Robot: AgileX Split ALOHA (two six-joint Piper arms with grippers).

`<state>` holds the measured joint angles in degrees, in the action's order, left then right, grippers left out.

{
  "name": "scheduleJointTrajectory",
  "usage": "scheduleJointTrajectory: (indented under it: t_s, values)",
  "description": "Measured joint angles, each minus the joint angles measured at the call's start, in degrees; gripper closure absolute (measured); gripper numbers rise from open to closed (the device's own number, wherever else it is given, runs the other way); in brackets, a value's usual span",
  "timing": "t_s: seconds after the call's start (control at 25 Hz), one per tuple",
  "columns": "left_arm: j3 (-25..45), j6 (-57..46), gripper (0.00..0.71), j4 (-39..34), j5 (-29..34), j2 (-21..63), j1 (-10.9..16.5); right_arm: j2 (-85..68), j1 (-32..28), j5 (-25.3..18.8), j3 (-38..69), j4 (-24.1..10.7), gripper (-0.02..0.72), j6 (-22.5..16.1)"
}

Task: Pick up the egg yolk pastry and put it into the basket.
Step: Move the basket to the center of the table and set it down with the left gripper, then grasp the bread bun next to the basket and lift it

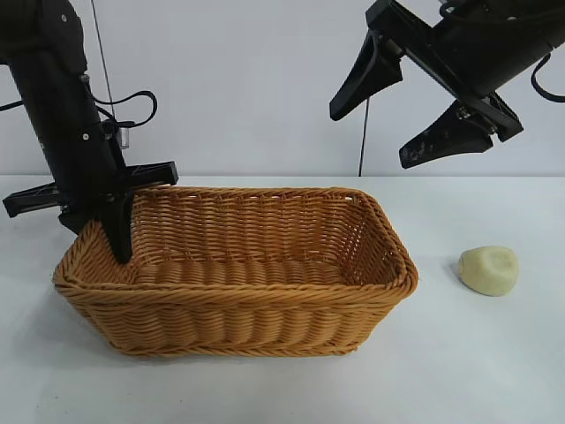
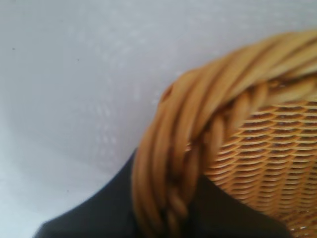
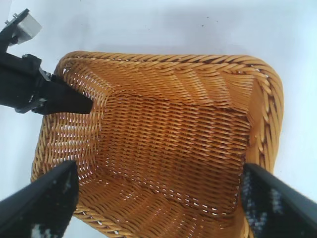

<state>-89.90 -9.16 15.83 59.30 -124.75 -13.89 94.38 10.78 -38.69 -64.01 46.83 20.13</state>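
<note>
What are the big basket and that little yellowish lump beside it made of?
The basket looks like woven wicker or rattan: golden-brown strands interlaced in rows, a braided rim, a slight sheen. It could also be imitation cane; the look leaves that open. The lump, the egg yolk pastry, seems soft dough or a moulded copy: pale cream-yellow, matte, smooth, with a dented face.

A plain white desk [image 1: 494, 371] fills the lower part of the exterior view. Behind it rises a pale, bare wall [image 1: 247, 79]. Thin dark cables [image 1: 364, 137] hang down in front of that wall.
</note>
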Motion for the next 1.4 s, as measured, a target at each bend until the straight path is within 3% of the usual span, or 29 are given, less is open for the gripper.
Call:
scheduleJointTrajectory:
  t_s: [0.12,0.2,0.32,0.68,1.16,1.28,1.4]
  values:
    - [0.00,0.00,0.339,0.31,-0.17,0.00,0.00,0.00,0.00,0.00,0.00,0.00,0.092,0.00]
    - [0.00,0.00,0.168,0.43,-0.11,0.00,0.00,0.00,0.00,0.00,0.00,0.00,0.092,0.00]
    - [0.00,0.00,0.055,0.43,0.99,0.08,0.00,0.00,0.00,0.00,0.00,-0.11,0.092,0.00]
    - [-3.60,0.00,0.016,-1.36,5.63,6.73,0.00,0.00,0.00,0.00,0.00,-0.11,0.092,0.00]
    - [-8.28,-0.43,0.016,-15.30,8.24,11.54,0.05,0.00,0.00,-0.05,0.00,-0.11,0.092,0.00]
    - [-8.28,-0.43,0.016,-16.44,8.39,11.54,0.96,0.00,0.00,-0.05,0.00,-0.11,0.092,0.00]
    - [-8.33,-0.34,0.016,-16.58,8.68,11.54,3.81,0.00,0.00,-0.05,0.00,-0.11,0.092,0.00]
